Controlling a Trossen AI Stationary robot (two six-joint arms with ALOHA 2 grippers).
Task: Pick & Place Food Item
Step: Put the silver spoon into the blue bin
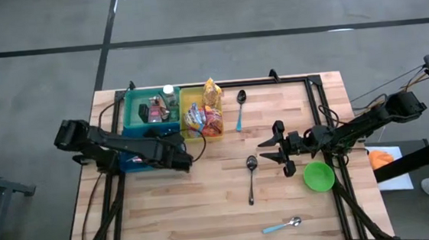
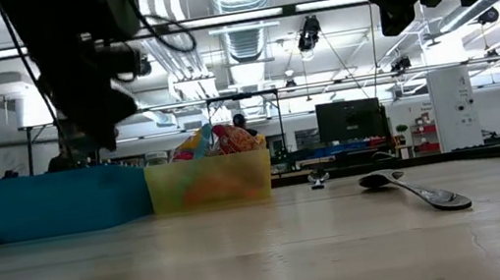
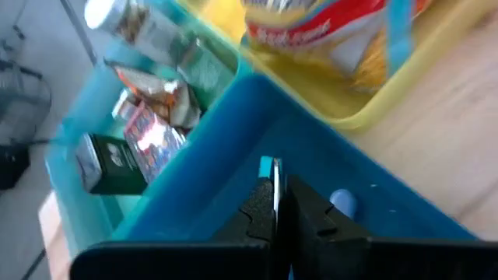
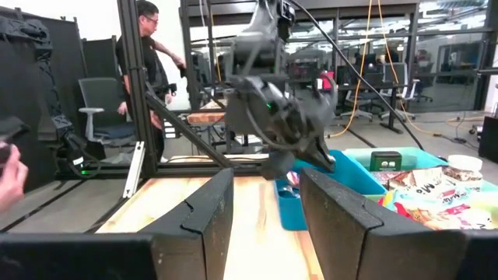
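We see the left gripper [image 1: 189, 159] left of centre in the high view, jaws shut on a thin blue-and-silver thing, over the blue bin [image 1: 135, 163]. The snack packets [image 1: 207, 119] lie in the yellow bin [image 1: 187, 99] at upper centre. The right gripper [image 1: 274, 151] hovers right of centre over the counter [image 1: 206, 212], jaws partly open and empty.

Wooden table [image 1: 206, 205] with a black frame along its far and side edges. Far left: a teal bin [image 1: 131, 111] and, touching its right side, a yellow bin [image 1: 188, 100], both holding packaged food. Right of the bins: a blue-handled spoon [image 1: 240, 109]. Centre: a metal spoon [image 1: 250, 178]. Near right: a second blue-handled spoon [image 1: 282, 225]. Right: a green bowl [image 1: 319, 176].
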